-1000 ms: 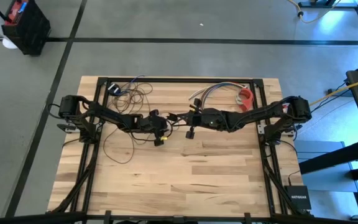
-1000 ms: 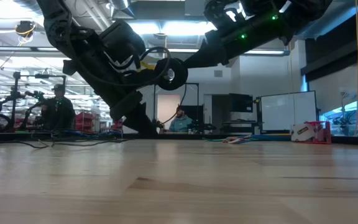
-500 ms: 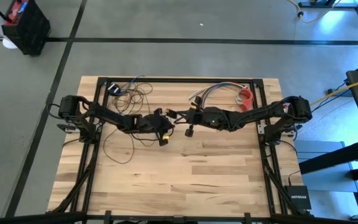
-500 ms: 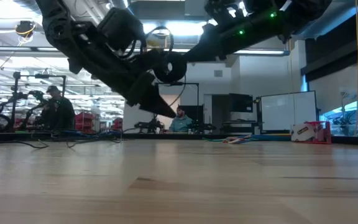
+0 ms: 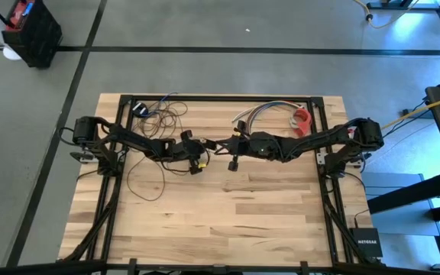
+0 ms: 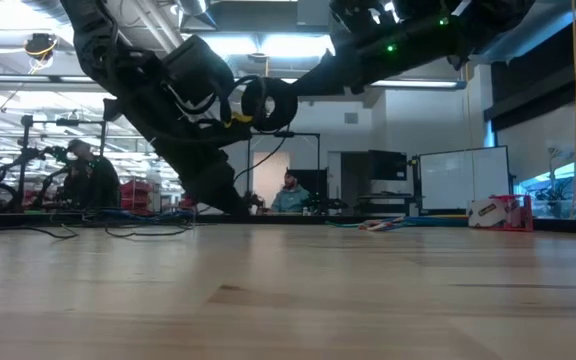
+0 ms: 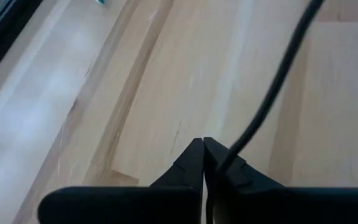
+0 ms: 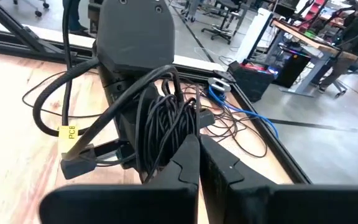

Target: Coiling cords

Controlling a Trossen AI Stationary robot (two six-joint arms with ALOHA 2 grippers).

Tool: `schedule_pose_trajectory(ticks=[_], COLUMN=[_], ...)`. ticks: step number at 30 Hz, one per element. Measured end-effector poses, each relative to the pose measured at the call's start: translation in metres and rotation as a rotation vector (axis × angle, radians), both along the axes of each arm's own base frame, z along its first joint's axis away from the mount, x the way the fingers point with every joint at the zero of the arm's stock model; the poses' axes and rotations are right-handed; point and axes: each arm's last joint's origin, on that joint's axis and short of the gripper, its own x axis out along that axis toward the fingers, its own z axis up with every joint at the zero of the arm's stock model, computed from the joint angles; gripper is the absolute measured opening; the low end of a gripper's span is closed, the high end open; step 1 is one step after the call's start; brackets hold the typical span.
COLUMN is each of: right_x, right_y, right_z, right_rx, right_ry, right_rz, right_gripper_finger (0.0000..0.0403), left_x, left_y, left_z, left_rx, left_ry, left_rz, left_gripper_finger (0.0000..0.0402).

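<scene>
The cords are one thin dark wire. Part of it is wound into a coil point(image 8: 160, 124) that my right gripper point(image 8: 199, 142) is shut on; the coil hangs above the table's middle point(image 6: 268, 100). The remainder lies in loose loops point(image 5: 163, 114) on the far left of the table, with one wide loop point(image 5: 147, 179) nearer. My left gripper point(image 7: 204, 146) is just left of the coil point(image 5: 199, 153), slanting down, shut on a strand that runs up to the coil. My left gripper pinches a single strand of the cord point(image 7: 229, 152) between its two fingertips. The fingers slant down from the table's left. The strand rises fairly straight from them toward the coil point(image 6: 278, 150). My right gripper holds the coil by several loops point(image 8: 179, 134) bunched at its fingertips. The fingers come nearly level from the table's right. The coil hangs in front of them, clear of the table.
A bundle of multicoloured wires point(image 5: 266, 113) and a red object point(image 5: 302, 118) lie at the far right. A blue wire point(image 8: 229, 99) lies among the loose loops. The black frame rail point(image 5: 220, 98) runs along the far edge. Bare wood point(image 5: 235, 214) spreads across the near half.
My left gripper went toward the table's right, up to the coil, then drew back to the left and tipped lower. A strand now runs from the coil down to it. The coil has risen slightly in the right gripper.
</scene>
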Motion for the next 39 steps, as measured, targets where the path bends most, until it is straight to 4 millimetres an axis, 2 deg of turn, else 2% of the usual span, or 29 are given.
schedule_pose_trajectory(ticks=[7, 14, 21, 30, 39], right_x=[-0.001, -0.005, -0.012, -0.010, 0.001], right_y=[0.004, 0.016, 0.019, 0.015, -0.008], right_z=[-0.004, -0.011, -0.010, -0.026, -0.036], right_rx=[0.027, 0.029, -0.005, -0.046, -0.028], right_ry=[0.040, 0.128, 0.197, 0.278, 0.221], right_rz=[0.029, 0.076, 0.009, -0.087, -0.152], right_gripper_finger=[0.0005, 0.0005, 0.0005, 0.0005, 0.0005], left_x=[-0.005, -0.020, -0.039, -0.053, -0.047], left_y=[0.000, -0.001, -0.002, -0.018, -0.041], left_z=[0.006, 0.033, 0.060, 0.096, 0.109], left_rx=[0.037, 0.106, 0.111, 0.066, 0.006], left_ry=[0.034, 0.059, 0.050, -0.144, -0.316], left_rz=[0.007, 0.050, 0.060, 0.055, -0.002], left_gripper_finger=[0.0005, 0.0005, 0.0005, 0.0005, 0.0005])
